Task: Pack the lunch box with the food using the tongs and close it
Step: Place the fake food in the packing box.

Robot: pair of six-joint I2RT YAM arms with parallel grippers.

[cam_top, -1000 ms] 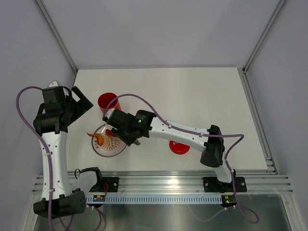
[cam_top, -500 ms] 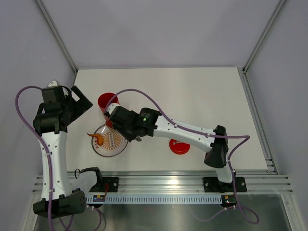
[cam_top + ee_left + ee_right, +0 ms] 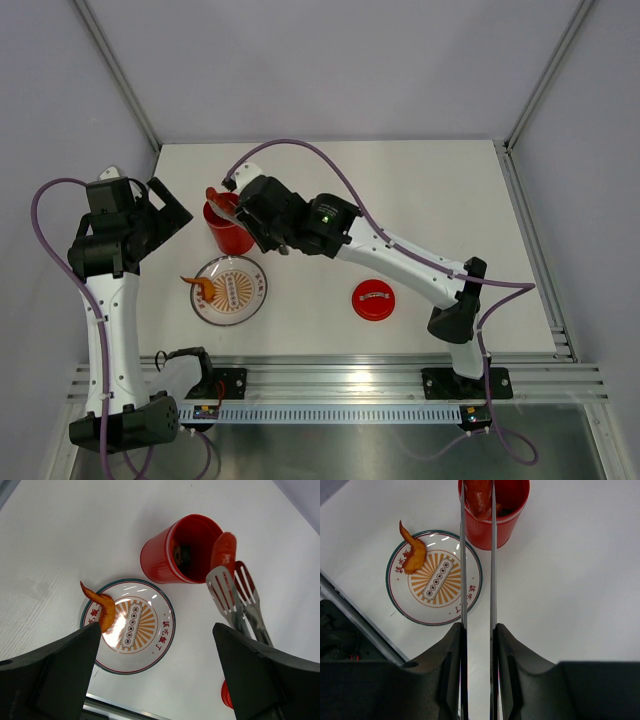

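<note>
We see the tongs (image 3: 235, 597) pinch a red sausage (image 3: 223, 550) at the mouth of the open red lunch box (image 3: 160, 560), an orange shrimp piece (image 3: 104, 611) lying on the patterned plate (image 3: 150, 650) nearby.

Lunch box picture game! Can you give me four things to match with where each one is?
Things:
1. sausage
2. shrimp
3. lid
4. tongs

Places:
A. lying alone on the table
B. gripped by the right gripper
C. on the edge of the plate
D. pinched in the tongs over the open lunch box

Pairs: 1-D, 2-C, 3-A, 4-B.
</note>
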